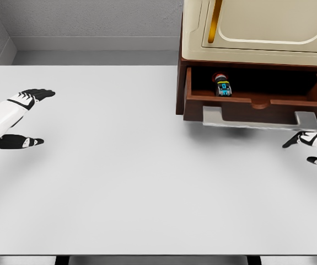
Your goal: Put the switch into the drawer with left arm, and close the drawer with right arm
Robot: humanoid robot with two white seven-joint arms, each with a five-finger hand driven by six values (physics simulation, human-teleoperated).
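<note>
table [147,182]: bare white top | drawer [257,105]: pulled open at table's far right | left hand [20,118]: fingers spread, empty, far left of drawer | right hand [312,143]: spread, empty, just below drawer front | switch [223,85]: inside drawer | step: closing; right hand must push front inward

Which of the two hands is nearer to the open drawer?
The right hand: it is just below the open drawer's front right corner. The left hand is far off at the table's left edge. The switch lies inside the drawer.
</note>
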